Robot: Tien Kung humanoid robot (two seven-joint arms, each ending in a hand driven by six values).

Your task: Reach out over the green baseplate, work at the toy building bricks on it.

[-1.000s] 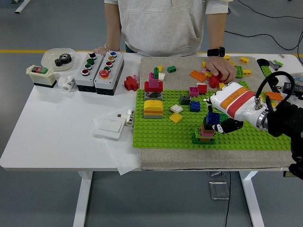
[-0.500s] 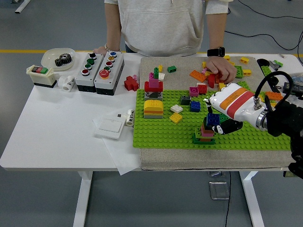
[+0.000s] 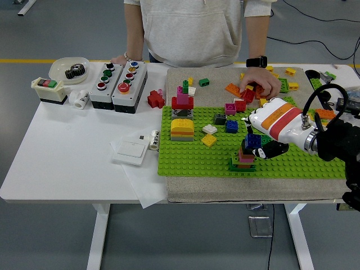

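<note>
Grey workshop floor with a yellow line surrounds the white desk, which carries clutter from one end to the other. At its left stand a small box with red and green switches, a clear dish holding a dark gear and two grey push-button boxes. A flat white plate lies on paper beside the green studded baseplate, which sits on a beige mat. On the baseplate's left part are a yellow-and-orange domed stack and a red-and-pink tower; further right a low stack on a green foot carries a blue brick at its top.

The robot's right hand, white with an orange band, has stayed over that stack for the last second, dark fingers curled round the blue brick and apparently grasping it. The brick has not shifted, so I judge it is being pressed home or just seated, not yet released. The only change is behind: the person's hand has moved a red brick slightly leftwards among the loose bricks on the mat.

The fingertips hide the joint between brick and stack, so whether the studs are engaged cannot be told. The left arm is out of view, and the right arm is cut off at the edge.
</note>
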